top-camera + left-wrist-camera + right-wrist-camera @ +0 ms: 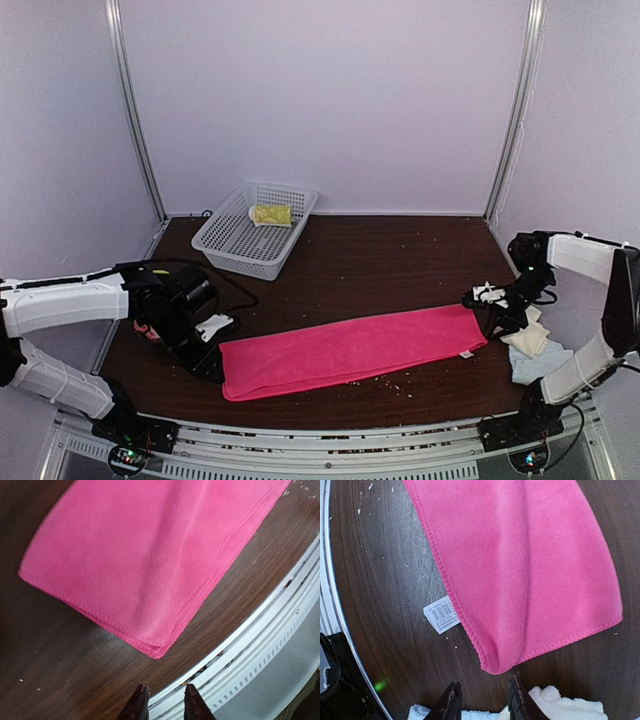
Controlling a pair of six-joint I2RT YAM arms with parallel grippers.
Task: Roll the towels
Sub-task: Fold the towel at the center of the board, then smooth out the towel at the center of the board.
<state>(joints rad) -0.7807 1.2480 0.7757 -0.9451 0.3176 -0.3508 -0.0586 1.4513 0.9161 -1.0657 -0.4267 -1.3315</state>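
Observation:
A hot-pink towel (350,350) lies folded into a long strip across the front of the table, also seen in both wrist views (150,560) (525,565). A rolled lime-yellow towel (271,213) sits in the white basket (232,243). Cream (527,338) and pale-blue (538,362) towels lie at the right edge, under the right gripper's tips (560,705). My left gripper (165,702) is open with nothing between its fingers, just off the pink towel's left corner. My right gripper (482,700) is open and empty too, just off the towel's right corner.
The table's metal front rail (260,645) runs close below the left gripper. A white barcode tag (441,614) sticks out from the pink towel's hem. Crumbs dot the dark wood. White walls enclose the table.

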